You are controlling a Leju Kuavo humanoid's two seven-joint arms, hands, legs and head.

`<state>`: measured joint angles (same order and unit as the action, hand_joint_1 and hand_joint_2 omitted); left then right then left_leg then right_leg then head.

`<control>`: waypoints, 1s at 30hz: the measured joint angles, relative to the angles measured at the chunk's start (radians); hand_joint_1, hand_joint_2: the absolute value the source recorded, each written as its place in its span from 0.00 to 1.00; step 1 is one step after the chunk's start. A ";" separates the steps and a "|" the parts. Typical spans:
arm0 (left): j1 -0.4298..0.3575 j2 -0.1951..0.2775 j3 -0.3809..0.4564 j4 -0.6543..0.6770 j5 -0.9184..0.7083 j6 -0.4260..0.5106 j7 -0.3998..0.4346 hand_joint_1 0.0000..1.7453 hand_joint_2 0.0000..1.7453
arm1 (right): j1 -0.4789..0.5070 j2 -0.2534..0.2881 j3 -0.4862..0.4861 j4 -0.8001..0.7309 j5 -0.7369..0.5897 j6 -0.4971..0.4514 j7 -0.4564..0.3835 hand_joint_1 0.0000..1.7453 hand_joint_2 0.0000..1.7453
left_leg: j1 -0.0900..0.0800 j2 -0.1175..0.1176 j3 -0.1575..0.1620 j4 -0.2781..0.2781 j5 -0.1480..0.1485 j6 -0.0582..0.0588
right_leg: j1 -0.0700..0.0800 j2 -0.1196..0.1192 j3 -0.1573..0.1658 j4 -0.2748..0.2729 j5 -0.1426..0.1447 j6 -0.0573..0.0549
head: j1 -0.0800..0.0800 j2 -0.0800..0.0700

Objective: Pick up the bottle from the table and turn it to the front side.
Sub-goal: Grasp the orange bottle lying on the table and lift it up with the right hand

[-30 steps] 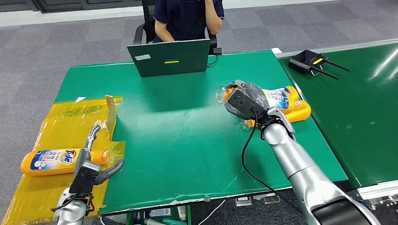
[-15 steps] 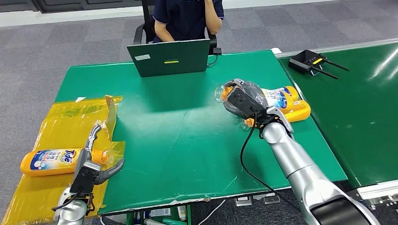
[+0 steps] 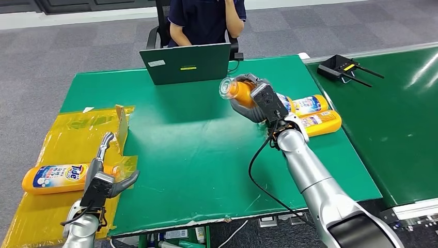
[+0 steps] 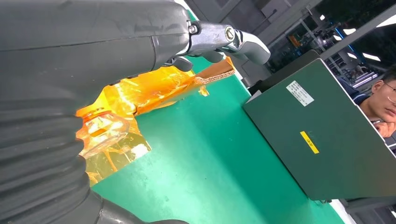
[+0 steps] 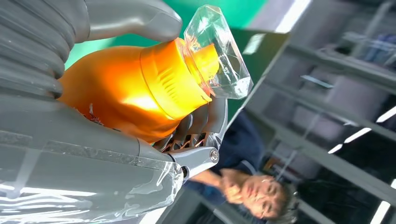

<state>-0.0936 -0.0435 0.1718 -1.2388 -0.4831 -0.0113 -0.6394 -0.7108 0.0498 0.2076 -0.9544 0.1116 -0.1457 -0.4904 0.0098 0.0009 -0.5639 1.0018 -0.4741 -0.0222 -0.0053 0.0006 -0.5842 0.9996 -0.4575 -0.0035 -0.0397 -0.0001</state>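
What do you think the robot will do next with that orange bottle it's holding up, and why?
Probably roll its wrist to bring the label to the front. The right hand holds the orange bottle clear of the green table, clear cap pointing toward the laptop, and no label shows on the held bottle in the right wrist view.

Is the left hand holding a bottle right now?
No, the left hand hovers open over the table's edge, beside the bottle lying on the yellow sheet.
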 joint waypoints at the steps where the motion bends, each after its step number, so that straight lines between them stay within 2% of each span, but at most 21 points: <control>1: 0.000 0.000 -0.002 0.001 0.001 0.001 0.000 0.00 1.00 | 0.007 0.011 -0.003 -0.008 -0.008 0.003 -0.002 1.00 1.00 | 0.000 0.000 0.000 0.000 0.000 0.000 | 0.000 0.000 0.000 0.000 0.000 0.000 | 0.000 0.000; 11: -0.009 0.005 -0.016 0.014 0.007 0.005 -0.001 0.00 1.00 | 0.066 0.070 -0.022 -0.072 -0.056 0.031 -0.007 1.00 1.00 | 0.000 0.000 0.000 0.000 0.000 0.000 | 0.000 0.000 0.000 0.000 0.000 0.000 | 0.000 0.000; 20: -0.019 0.006 -0.032 0.024 0.009 0.008 -0.004 0.00 1.00 | 0.131 0.104 -0.029 -0.108 -0.090 0.061 -0.035 1.00 1.00 | 0.000 0.000 0.000 0.000 0.000 0.000 | 0.000 0.000 0.000 0.000 0.000 0.000 | 0.000 0.000; 30: -0.027 0.005 -0.041 0.026 0.005 0.007 -0.001 0.00 1.00 | 0.147 0.130 -0.029 -0.116 -0.115 0.077 -0.041 1.00 1.00 | 0.000 0.000 0.000 0.000 0.000 0.000 | 0.000 0.000 0.000 0.000 0.000 0.000 | 0.000 0.000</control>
<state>-0.1208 -0.0389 0.1308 -1.2132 -0.4782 -0.0045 -0.6402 -0.5634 0.1797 0.1785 -1.0700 -0.0034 -0.0689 -0.5315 0.0098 0.0008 -0.5639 1.0018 -0.4740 -0.0223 -0.0053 0.0006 -0.5842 0.9995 -0.4573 -0.0034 -0.0397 0.0000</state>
